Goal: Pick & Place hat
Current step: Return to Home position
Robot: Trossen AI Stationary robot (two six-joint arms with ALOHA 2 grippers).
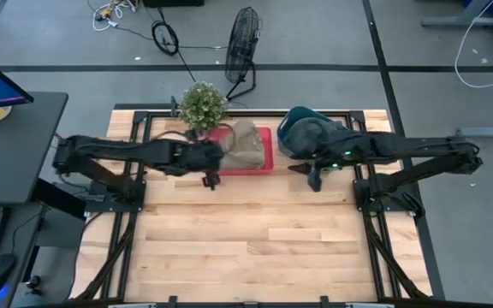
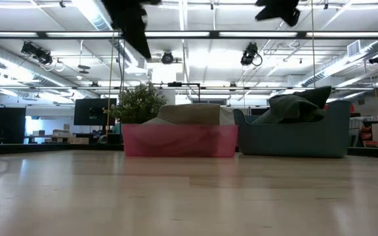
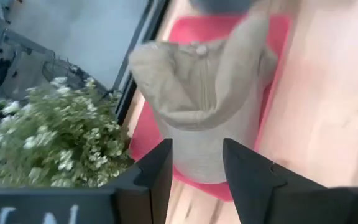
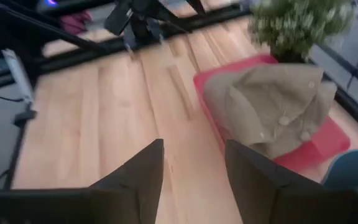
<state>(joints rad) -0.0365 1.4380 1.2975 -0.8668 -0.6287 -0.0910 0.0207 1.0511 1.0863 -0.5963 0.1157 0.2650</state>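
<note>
Tan caps [image 1: 245, 144]: piled in the red bin [image 1: 266, 152], heaped above its rim. From the right wrist view I see at least two crown buttons on the pile [image 4: 272, 106]. I cannot give an exact count.
Dark caps [image 1: 315, 133]: heaped in the blue bin [image 1: 285, 137]. In the low view they stick up above its wall [image 2: 297, 105].
Bins: side by side at the far edge of the tabletop [image 1: 246, 239], red bin on the left-arm side, blue bin on the right-arm side. In the low view they stand just beside each other, and I cannot tell whether the walls touch.
Left claw [image 1: 210, 180]: above the red bin's left end. The fingers are spread with nothing between them. Its wrist view looks past the gap [image 3: 197, 146] onto the tan caps.
Right claw [image 1: 315, 181]: over the tabletop just in front of the blue bin. The fingers are parted and empty [image 4: 194, 146].
Height: in the low view both arms show only at the top of the picture, well above the bins.
Potted plant [image 1: 203, 104]: at the far edge, just beside the red bin's far left corner.
Floor fan [image 1: 243, 38]: on the floor beyond the tabletop.
</note>
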